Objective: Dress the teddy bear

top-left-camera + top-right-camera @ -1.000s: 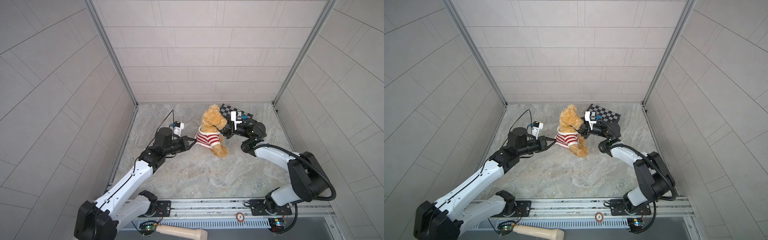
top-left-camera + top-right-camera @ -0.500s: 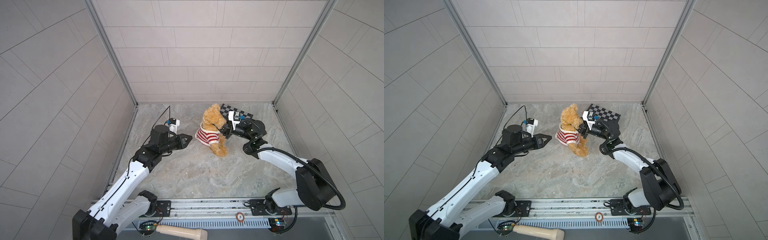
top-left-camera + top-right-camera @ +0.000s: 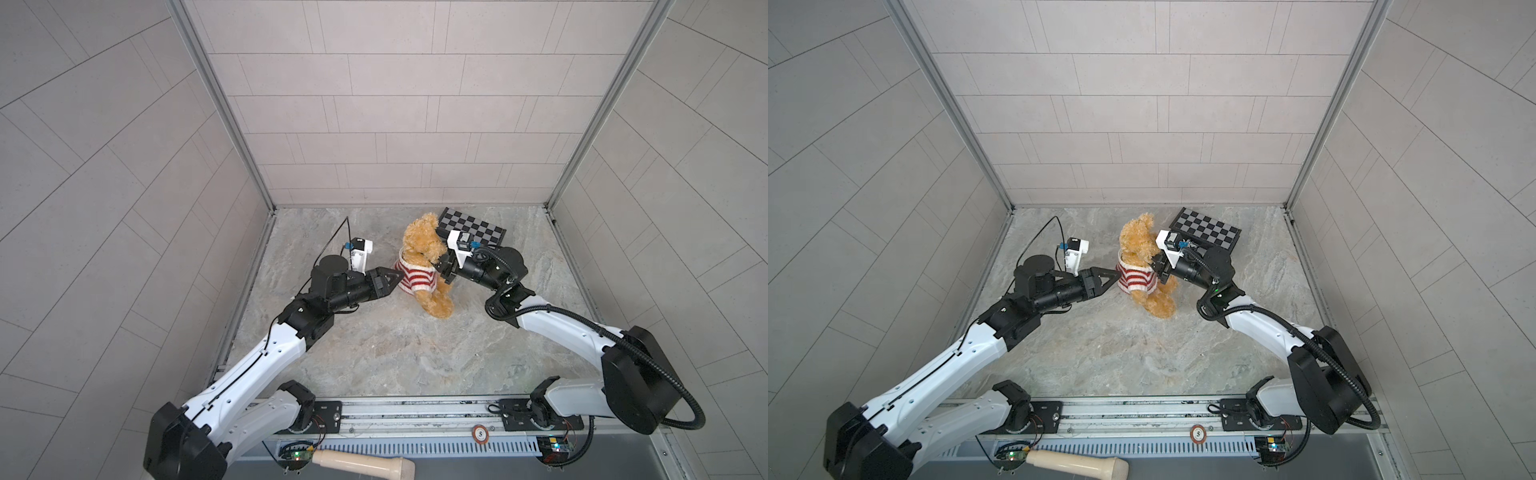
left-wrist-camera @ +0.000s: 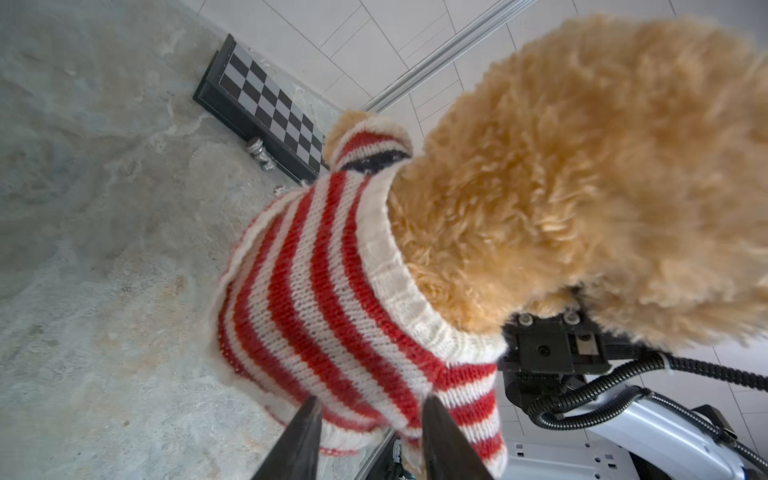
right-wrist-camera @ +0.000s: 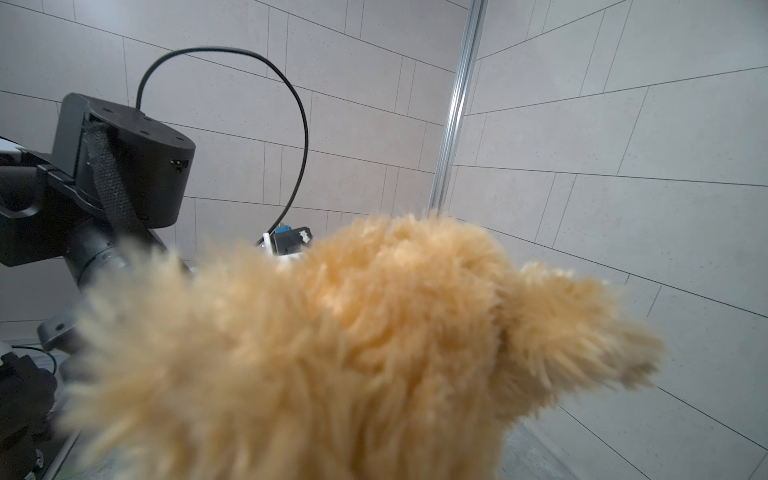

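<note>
Since the earlier frames the left gripper [image 3: 397,277] is seen brought back in to the sweater [image 3: 415,278] after being pulled clear, and its jaws, pressed together a second ago, are now parted; the right arm's elbow is shifted outward. In both top views the teddy bear [image 3: 419,245] is found upright near the back middle of the marble floor [image 3: 395,353], just in front of the checkerboard [image 3: 473,228]. Its torso is covered by the red-and-white sweater and its legs are left bare. The left gripper's tips are placed at the sweater's left edge; contact cannot be confirmed. The right gripper [image 3: 441,266] is buried in fur at the bear's right side, so spread or pinching cannot be told. The same layout is given by the second eye: bear [image 3: 1136,245], sweater [image 3: 1136,278], left gripper [image 3: 1115,275], right gripper [image 3: 1156,266], checkerboard [image 3: 1208,230]. In the left wrist view the left gripper [image 4: 370,401] is shown with a clear gap between its fingers, and the sweater's [image 4: 332,291] hem is framed just beyond the tips. The collar is seated round the bear's [image 4: 582,166] neck and a paw is poked through one sleeve. The checkerboard [image 4: 270,104] is seen behind. The right wrist view is mostly filled by blurred bear [image 5: 332,353] fur; the fingers are hidden.
</note>
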`<state>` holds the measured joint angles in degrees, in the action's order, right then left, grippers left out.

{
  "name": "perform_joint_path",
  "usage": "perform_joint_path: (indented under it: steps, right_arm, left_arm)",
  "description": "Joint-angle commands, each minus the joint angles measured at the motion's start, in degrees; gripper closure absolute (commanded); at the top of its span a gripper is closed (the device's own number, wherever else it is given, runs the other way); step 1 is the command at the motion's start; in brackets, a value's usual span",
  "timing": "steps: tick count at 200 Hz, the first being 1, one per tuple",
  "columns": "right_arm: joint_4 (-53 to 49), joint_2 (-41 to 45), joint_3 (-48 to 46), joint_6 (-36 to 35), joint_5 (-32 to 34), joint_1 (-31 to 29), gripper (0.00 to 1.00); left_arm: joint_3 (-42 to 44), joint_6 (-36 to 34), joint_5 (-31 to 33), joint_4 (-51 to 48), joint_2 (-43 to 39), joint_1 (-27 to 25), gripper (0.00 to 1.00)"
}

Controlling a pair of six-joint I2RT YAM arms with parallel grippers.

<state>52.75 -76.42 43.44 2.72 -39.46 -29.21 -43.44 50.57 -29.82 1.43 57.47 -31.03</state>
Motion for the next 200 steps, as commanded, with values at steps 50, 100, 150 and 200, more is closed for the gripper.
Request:
perform_joint_path:
  steps: [50, 100, 150, 200]
  right_arm:
    - [4.72, 2.96, -1.93, -2.29, 6.32, -0.16, 1.00]
    - [7.29, 2.75, -2.35, -0.67, 8.06, -0.21, 1.00]
    - [8.24, 2.52, -1.40, 0.33, 8.40, -0.20, 1.00]
    - [10.40, 1.54, -1.38, 2.43, 7.52, -0.23, 1.00]
  left_arm:
    - [2.75, 4.66, 4.25, 5.95, 1.28, -1.30, 0.57]
    - [5.47, 10.94, 2.96, 17.28, 6.39, -3.16, 0.46]
    - [7.52, 12.45, 3.72, 21.00, 6.51, -3.25, 0.59]
    - [6.24, 12.69, 2.97, 25.25, 7.70, -4.39, 0.64]
